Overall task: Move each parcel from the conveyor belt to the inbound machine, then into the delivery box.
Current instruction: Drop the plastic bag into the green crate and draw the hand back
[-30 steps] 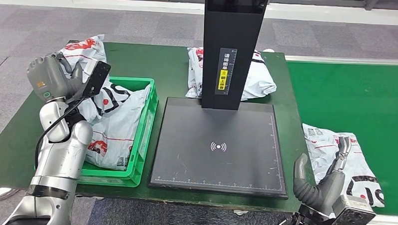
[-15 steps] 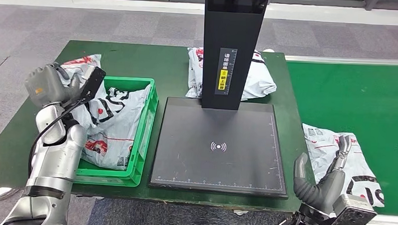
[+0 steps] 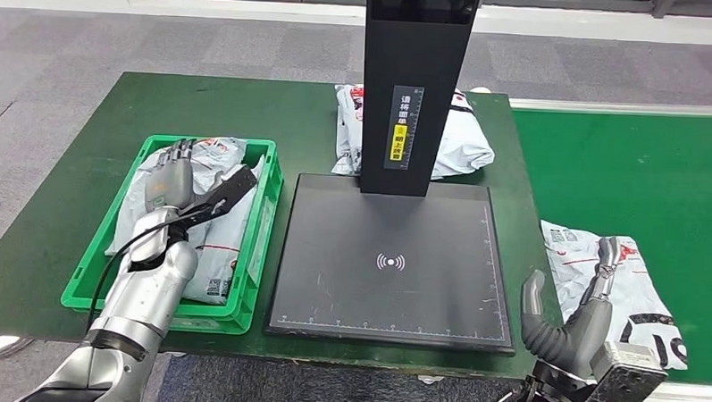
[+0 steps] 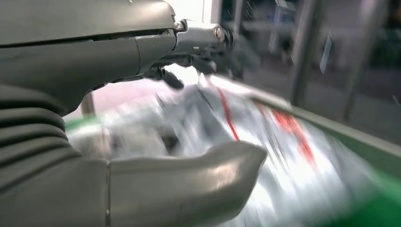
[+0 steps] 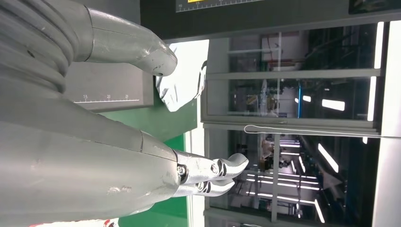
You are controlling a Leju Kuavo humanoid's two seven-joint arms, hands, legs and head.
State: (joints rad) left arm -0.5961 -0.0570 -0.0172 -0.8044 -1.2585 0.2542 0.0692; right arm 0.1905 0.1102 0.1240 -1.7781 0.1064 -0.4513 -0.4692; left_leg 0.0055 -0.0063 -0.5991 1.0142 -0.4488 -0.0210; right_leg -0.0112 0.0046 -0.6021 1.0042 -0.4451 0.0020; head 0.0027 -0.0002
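Observation:
My left hand [image 3: 168,175] lies flat over the white parcels with red and black print [image 3: 215,250] inside the green delivery box [image 3: 264,217], fingers stretched out and gripping nothing. In the blurred left wrist view its thumb [image 4: 198,175] stands apart from the fingers above a parcel [image 4: 288,156]. Another white parcel [image 3: 622,295] rests on the green conveyor belt [image 3: 639,175] at the right. My right hand [image 3: 573,320] hovers at that parcel's near left edge, fingers apart and empty; the right wrist view shows this hand [image 5: 94,156] the same way. The black inbound machine plate [image 3: 391,256] is bare.
The machine's black post [image 3: 419,87] rises from the back of the plate. One more white parcel [image 3: 466,142] sits behind it on the green table [image 3: 248,108]. Grey floor surrounds the table.
My left arm swung down from the raised position and the parcel it held up now lies in the delivery box under my flat hand. The right hand barely shifted.

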